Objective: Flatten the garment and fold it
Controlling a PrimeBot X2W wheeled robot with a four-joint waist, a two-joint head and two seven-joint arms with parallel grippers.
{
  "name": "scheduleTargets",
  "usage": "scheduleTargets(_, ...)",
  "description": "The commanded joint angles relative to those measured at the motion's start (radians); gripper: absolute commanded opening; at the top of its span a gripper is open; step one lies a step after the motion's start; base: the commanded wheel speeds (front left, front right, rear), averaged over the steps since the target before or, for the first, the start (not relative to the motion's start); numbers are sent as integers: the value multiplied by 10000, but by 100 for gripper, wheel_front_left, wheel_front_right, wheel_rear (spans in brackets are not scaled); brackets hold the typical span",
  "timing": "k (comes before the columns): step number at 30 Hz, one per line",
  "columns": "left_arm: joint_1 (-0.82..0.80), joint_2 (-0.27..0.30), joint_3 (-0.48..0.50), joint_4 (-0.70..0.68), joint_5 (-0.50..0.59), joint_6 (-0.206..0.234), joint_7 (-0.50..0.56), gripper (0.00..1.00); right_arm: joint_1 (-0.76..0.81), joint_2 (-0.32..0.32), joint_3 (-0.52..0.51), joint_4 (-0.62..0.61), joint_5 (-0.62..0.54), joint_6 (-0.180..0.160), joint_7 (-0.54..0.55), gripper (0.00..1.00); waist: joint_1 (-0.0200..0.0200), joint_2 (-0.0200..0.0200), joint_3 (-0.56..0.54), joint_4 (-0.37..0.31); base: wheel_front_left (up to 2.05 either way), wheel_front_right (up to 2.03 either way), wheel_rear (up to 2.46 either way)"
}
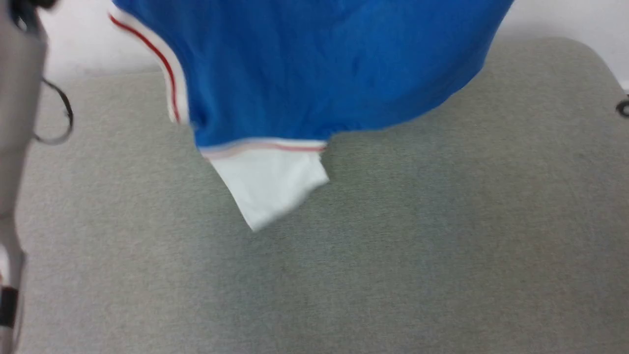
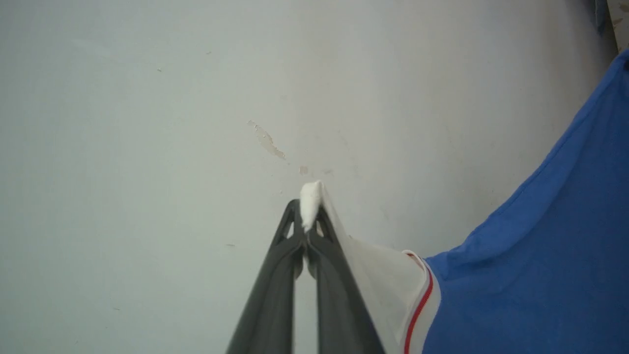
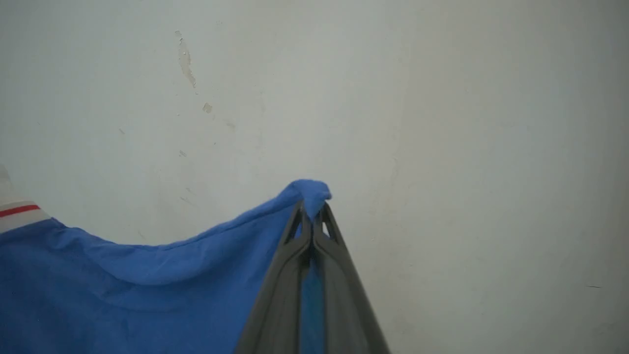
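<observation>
Hanging above the grey table (image 1: 442,246), the garment (image 1: 314,73) is held up at two points, and its blue body is spread across the upper part of the head view. A white sleeve (image 1: 270,187) with a thin red stripe at its seam is seen as the lowest part, pointing down toward the table; whether it touches the surface cannot be told. A second red-and-white trim is seen along the garment's left edge.

In the left wrist view, the left tool (image 2: 307,226) is closed on a small bunch of white sleeve cloth, which is pinched between the tips and pokes out past them. From there the white cloth and then the blue body are stretched away to the right. In the right wrist view, the right tool (image 3: 312,209) is closed on a fold of the blue edge, with the cloth sagging off to the left. A pale wall (image 2: 147,123) with a few chipped spots is seen behind both tools. A pale forearm (image 1: 14,98) with a looped dark cable (image 1: 59,118) is seen at the head view's left edge.
</observation>
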Motion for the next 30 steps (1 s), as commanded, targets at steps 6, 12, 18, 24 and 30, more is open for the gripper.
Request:
scheduleTargets(6,-1722,77,-44,403,58,-38,613,0,-1164,79,197,533,-174,-19,308,0,2,0,449,-404,0,0,0)
scheduleTargets(12,-3074,-443,-36,919,98,215,1016,0,-2214,302,-166,1026,-289,-19,614,0,2,0,1786,-497,0,0,0)
scheduleTargets(18,-4681,-680,-244,1298,957,587,229,0,-3434,796,-393,1425,-548,-19,90,0,2,0,3522,-870,0,0,0)
scheduleTargets(24,-5592,-850,-359,1853,1419,709,-1104,0,-4150,1203,-526,2220,-837,-19,-738,0,2,0,4147,-1146,0,0,0)
scheduleTargets(30,-6286,-876,-456,2329,1327,386,-1957,0,-4641,1029,-329,2685,-995,-19,-1531,0,2,0,5089,-1213,0,0,0)
